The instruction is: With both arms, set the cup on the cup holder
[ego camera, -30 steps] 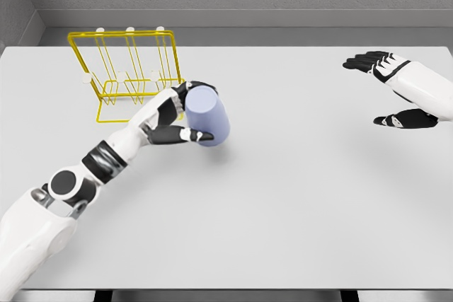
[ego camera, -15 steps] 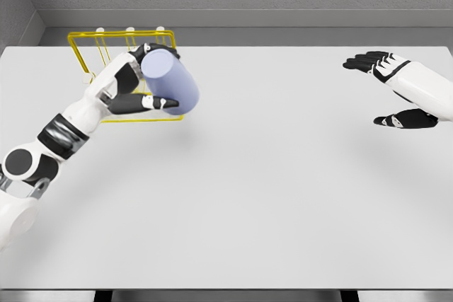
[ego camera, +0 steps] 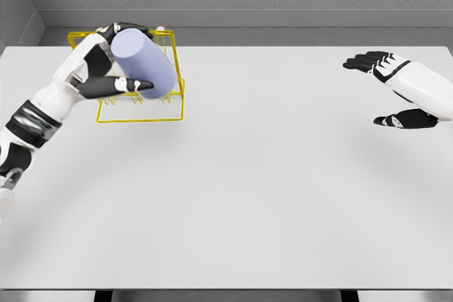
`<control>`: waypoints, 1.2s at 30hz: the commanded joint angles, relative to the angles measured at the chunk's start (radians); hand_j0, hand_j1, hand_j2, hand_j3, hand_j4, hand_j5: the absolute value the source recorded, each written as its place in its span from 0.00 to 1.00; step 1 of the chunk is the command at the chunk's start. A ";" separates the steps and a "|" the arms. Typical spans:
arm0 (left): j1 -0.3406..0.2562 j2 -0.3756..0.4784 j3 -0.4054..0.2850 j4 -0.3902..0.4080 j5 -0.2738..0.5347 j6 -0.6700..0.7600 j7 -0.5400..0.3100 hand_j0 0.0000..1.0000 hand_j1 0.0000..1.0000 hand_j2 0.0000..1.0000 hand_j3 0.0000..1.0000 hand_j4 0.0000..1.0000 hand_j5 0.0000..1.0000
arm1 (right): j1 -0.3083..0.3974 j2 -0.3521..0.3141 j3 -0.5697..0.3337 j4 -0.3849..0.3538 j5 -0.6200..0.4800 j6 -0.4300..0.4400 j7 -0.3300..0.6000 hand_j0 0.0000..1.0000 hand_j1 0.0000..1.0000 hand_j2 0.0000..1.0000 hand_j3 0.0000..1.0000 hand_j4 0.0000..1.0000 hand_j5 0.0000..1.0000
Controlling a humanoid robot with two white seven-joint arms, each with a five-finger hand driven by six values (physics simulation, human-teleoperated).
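Observation:
My left hand point(ego camera: 117, 58) is shut on the pale blue cup point(ego camera: 143, 62), which is tilted on its side and lifted off the table. It hangs directly over the yellow wire cup holder point(ego camera: 156, 109) at the back left of the table, covering much of the rack's pegs. Whether the cup touches the wire I cannot tell. At the far right my right hand point(ego camera: 389, 90) hovers above the table with fingers spread, holding nothing.
The white table point(ego camera: 269, 189) spans the whole view, its far edge meeting a grey wall just behind the rack. A grey side wall stands at the left.
My left arm has lifted the cup up and to the left, from just right of the rack to over the rack. The right hand has stayed still.

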 commanded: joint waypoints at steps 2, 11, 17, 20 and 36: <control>0.000 0.005 0.016 0.011 0.007 0.000 0.000 0.63 0.63 0.63 0.63 0.63 0.63 | 0.000 -0.001 0.000 0.000 -0.007 0.003 -0.001 1.00 1.00 1.00 1.00 1.00 1.00; -0.020 0.003 0.024 0.071 0.007 0.000 0.000 0.63 0.63 0.63 0.63 0.63 0.63 | 0.000 -0.001 0.000 0.002 -0.007 0.003 -0.001 1.00 1.00 1.00 1.00 1.00 1.00; -0.038 -0.006 0.022 0.092 0.005 0.000 0.000 0.64 0.64 0.64 0.64 0.64 0.64 | 0.000 -0.001 0.000 0.000 -0.007 0.003 -0.001 1.00 1.00 1.00 1.00 1.00 1.00; -0.055 -0.012 0.016 0.108 0.005 0.003 0.000 0.63 0.63 0.63 0.63 0.63 0.63 | 0.000 -0.001 0.000 0.000 -0.007 0.003 -0.001 1.00 1.00 1.00 1.00 1.00 1.00; -0.078 -0.057 -0.002 0.129 -0.004 0.005 -0.003 0.67 0.67 0.67 0.67 0.67 0.67 | 0.000 -0.001 0.000 0.005 -0.007 0.003 -0.001 1.00 1.00 1.00 1.00 1.00 1.00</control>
